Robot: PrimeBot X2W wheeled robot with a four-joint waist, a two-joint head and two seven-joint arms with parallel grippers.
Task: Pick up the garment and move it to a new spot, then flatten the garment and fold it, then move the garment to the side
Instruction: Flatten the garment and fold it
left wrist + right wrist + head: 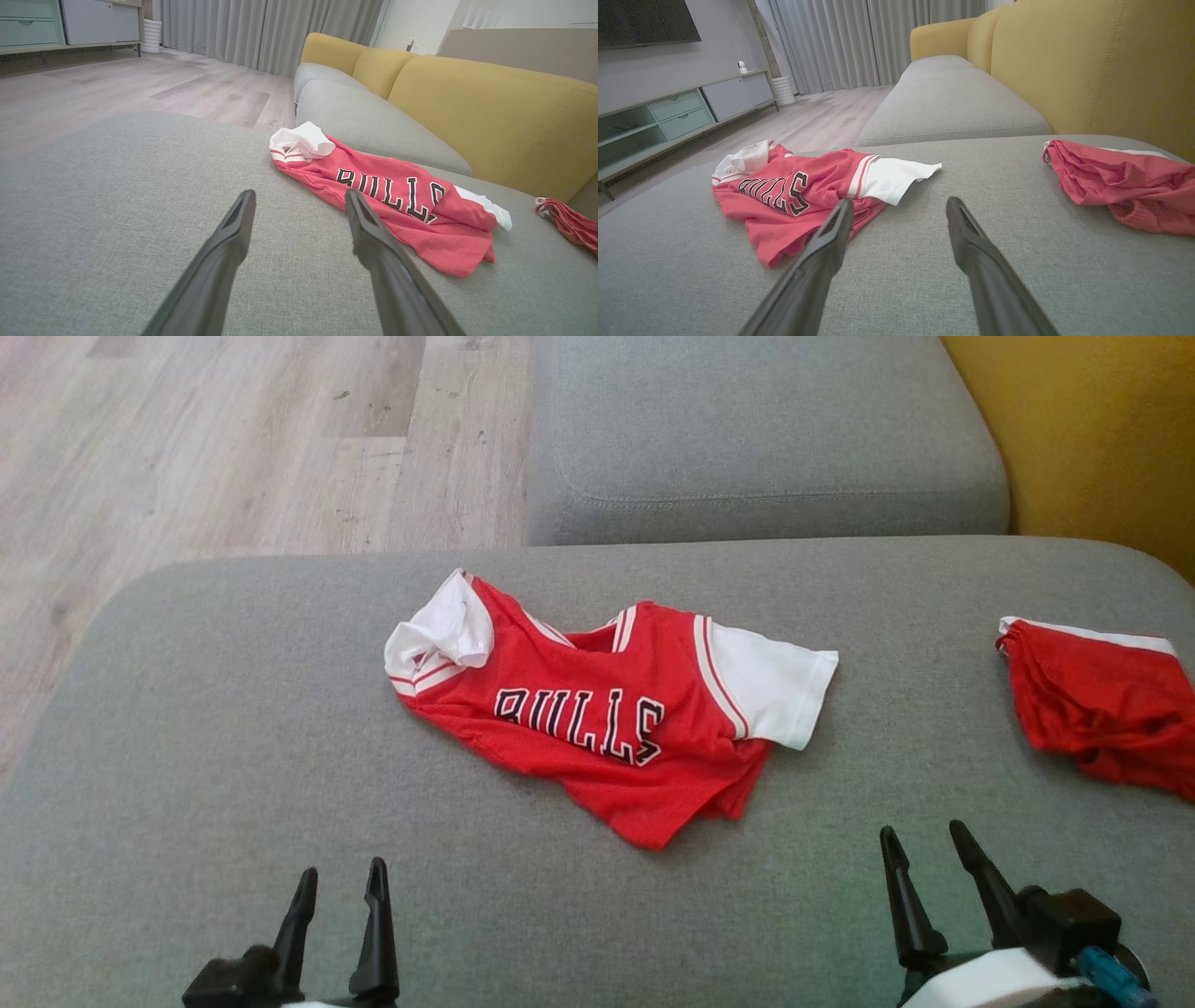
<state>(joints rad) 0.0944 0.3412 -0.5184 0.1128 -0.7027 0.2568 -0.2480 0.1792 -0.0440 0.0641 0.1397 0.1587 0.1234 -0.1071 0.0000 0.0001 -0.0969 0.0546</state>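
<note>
The jersey (pixel 597 719) lay crumpled near the middle of the grey sofa seat (pixel 187 756), red with white sleeves, its lettering facing up. The sleeve on the left of the head view was bunched and turned over on itself, the other sleeve lay out flat to the right, and the lower part was rumpled and doubled under on the side nearest me. My left gripper (pixel 343 868) sat low at the near edge of the seat, jaws spread and holding nothing, well short of the cloth. My right gripper (pixel 920 829) was just as empty and spread. It was closer to the jersey's near corner but not touching it, and in its wrist view one finger only crossed in front of the red fabric. A second red garment (pixel 1102 700) lay at the right end of the seat beside the yellow backrest (pixel 1102 429), well apart from the jersey. I judged the job to be at or near its start. Nothing was in hand, the jersey was neither flat nor folded, and I couldn't tell whether this was its first spot or the new one. As I read it, the lifting and moving, the smoothing out, the folding and the final shift to the side all remained. The open stretch of seat on the left looked like the roomier side for that.
</note>
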